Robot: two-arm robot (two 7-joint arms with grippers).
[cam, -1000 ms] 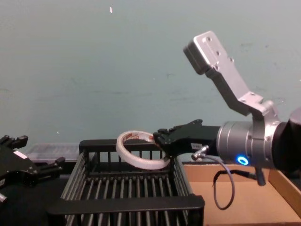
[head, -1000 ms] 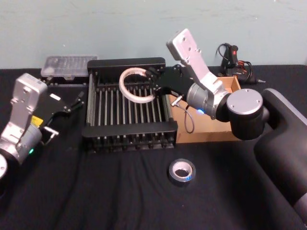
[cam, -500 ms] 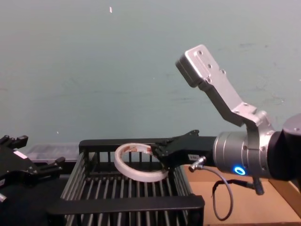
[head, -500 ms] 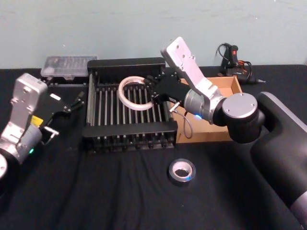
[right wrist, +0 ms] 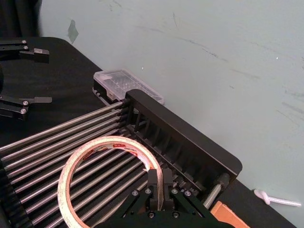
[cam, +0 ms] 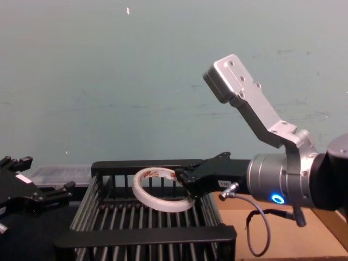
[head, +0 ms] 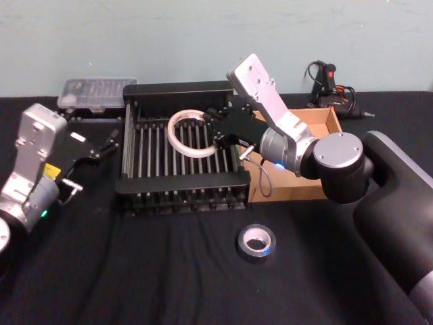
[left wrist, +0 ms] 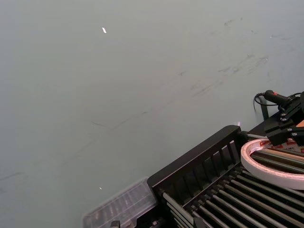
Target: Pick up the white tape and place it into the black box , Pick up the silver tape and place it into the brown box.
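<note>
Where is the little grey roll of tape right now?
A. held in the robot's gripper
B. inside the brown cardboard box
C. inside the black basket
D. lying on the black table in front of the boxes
D. The silver tape lies flat on the black cloth in front of the black box and the brown box, while the right gripper holds the white tape.

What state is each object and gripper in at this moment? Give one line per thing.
white tape: held at its rim, tilted, low over the basket's bars.
right gripper: shut on the ring.
black box: open-topped.
silver tape: flat on the cloth, untouched.
brown box: open-topped.
left gripper: open, parked beside the basket.
</note>
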